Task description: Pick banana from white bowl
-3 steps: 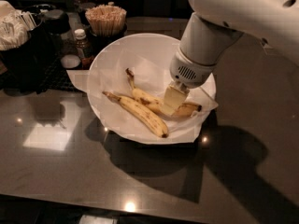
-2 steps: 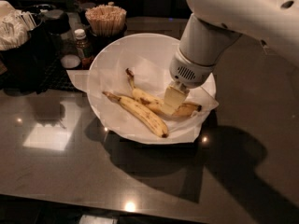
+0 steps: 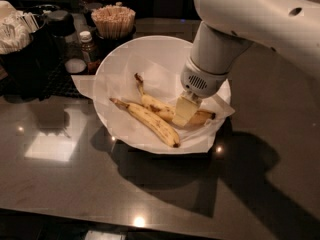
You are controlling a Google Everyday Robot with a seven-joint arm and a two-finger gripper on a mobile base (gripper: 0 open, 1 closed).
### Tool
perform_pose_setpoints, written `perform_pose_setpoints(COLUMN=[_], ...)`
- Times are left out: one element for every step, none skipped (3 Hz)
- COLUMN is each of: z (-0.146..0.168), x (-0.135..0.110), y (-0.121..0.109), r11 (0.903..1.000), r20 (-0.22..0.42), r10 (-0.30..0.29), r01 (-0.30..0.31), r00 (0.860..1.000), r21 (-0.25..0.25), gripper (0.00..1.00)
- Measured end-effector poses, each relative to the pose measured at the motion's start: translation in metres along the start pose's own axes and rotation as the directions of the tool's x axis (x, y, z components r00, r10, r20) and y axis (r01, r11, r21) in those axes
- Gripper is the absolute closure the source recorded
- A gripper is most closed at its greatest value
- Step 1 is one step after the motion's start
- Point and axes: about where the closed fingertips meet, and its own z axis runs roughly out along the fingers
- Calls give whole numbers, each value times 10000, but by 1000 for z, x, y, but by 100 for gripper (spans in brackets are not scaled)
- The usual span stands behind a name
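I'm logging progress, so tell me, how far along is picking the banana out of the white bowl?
Done: the gripper is down inside the white bowl, right at the banana, over its right half. In hand: the grasp, which this view does not confirm. Left: the lift, since the banana lies on the paper lining, beside the slimmer banana.

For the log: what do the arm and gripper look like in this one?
The arm is a smooth, rounded white shell with small dark holes; its wrist is a grey-white cylinder with a dark vent grille. No cables show. The gripper, down in the white bowl at the banana, is pale cream.
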Motion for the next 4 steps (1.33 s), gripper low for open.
perform_pose_setpoints(z=[14, 26, 26, 2], x=[5, 9, 9, 5], y=[-2, -3, -3, 0], r11=[9996, 9987, 9987, 9997], r20=[-283, -476, -476, 472], r10=[129, 258, 260, 25], r01=[-135, -278, -280, -14], r00=[9995, 9985, 9985, 9989], r21=[-228, -422, -425, -230], gripper=[48, 62, 86, 100])
